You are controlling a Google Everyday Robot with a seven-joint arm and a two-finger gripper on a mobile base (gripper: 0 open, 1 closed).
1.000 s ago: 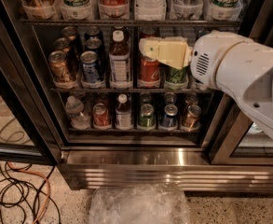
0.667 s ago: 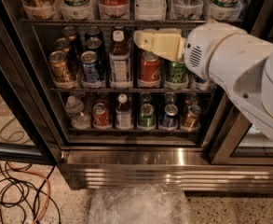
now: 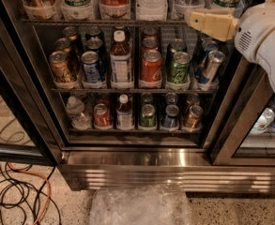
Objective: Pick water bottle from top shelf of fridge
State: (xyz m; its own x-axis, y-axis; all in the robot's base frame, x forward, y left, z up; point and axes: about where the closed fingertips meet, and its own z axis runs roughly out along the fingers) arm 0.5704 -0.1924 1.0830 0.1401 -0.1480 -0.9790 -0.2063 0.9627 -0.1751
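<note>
From my console, the matt cream plastic gripper (image 3: pixel 191 18) on its smooth white plastic arm shell (image 3: pixel 263 32) sits at top right, in front of the grey metal wire top shelf (image 3: pixel 80 22). The clear ribbed plastic water bottle (image 3: pixel 151 3) glints there. The fridge (image 3: pixel 137 159) has a shiny stainless-steel base panel. Glossy metal cans (image 3: pixel 151 67) gleam below. A crumpled clear plastic sheet (image 3: pixel 141 205) lies on the rough speckled floor (image 3: pixel 231 210).

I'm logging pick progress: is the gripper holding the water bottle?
No, the gripper sits right of the water bottle on the top shelf, with a gap between them.
</note>
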